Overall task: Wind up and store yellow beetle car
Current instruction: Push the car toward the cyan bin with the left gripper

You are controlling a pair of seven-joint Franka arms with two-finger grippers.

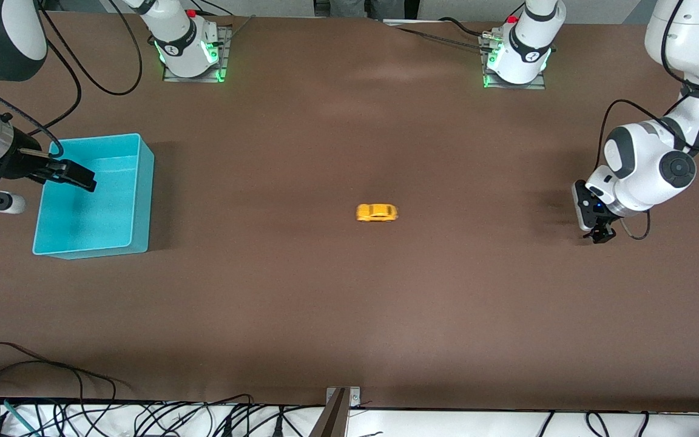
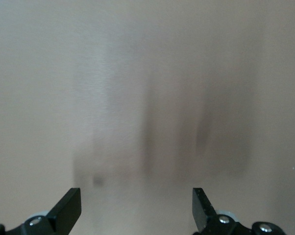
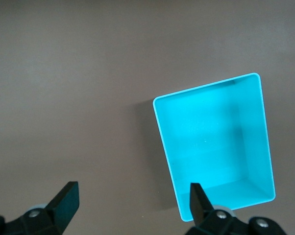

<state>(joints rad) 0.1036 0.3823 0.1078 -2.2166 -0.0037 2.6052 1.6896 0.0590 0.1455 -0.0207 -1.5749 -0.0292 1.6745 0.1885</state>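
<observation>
1. Car position: the yellow beetle car (image 1: 377, 212) sits mid-table on the bare brown table (image 1: 349, 303), long axis running toward the two arm ends.
2. The left gripper (image 1: 599, 233), fingers spread and empty, hangs low at its own end, nearer the car.
3. The right gripper (image 1: 73, 175), also spread and empty, waits over the turquoise bin (image 1: 143, 182).
4. The car looks glossy, rounded and tiny; the bin is smooth, rectangular, open-topped plastic.
</observation>
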